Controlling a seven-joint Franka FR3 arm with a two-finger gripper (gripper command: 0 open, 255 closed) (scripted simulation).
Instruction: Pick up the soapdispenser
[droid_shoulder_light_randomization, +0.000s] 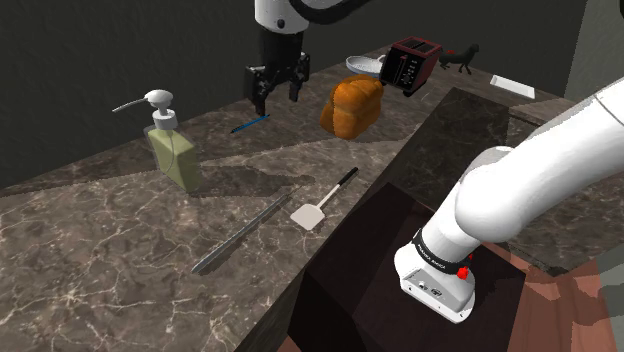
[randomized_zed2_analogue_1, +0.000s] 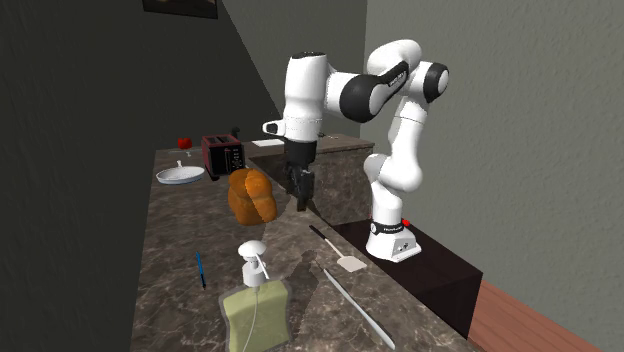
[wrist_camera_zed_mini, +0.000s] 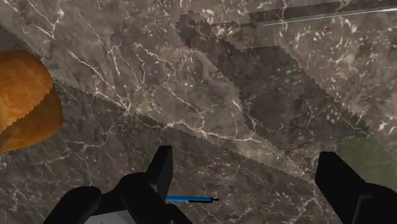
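1. Jaws open, empty, hanging above counter (droid_shoulder_light_randomization: 100, 250) at upper centre of shoulder view.
2. Dispenser (droid_shoulder_light_randomization: 175, 150) upright at left, well apart, untouched.
3. Left to do: approach, grasp, lift.

Tool (randomized_zed2_analogue_1: 302, 202) hangs nr bread loaf (randomized_zed2_analogue_1: 251, 197); soap dispenser (randomized_zed2_analogue_1: 255, 315) well apart, fgnd.

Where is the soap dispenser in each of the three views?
Shoulder view: soap dispenser at the left.
Second exterior view: bottom middle, nearest the camera.
Wrist view: green patch beside the tool, likely its body.
Shared landmark: the orange bread loaf.
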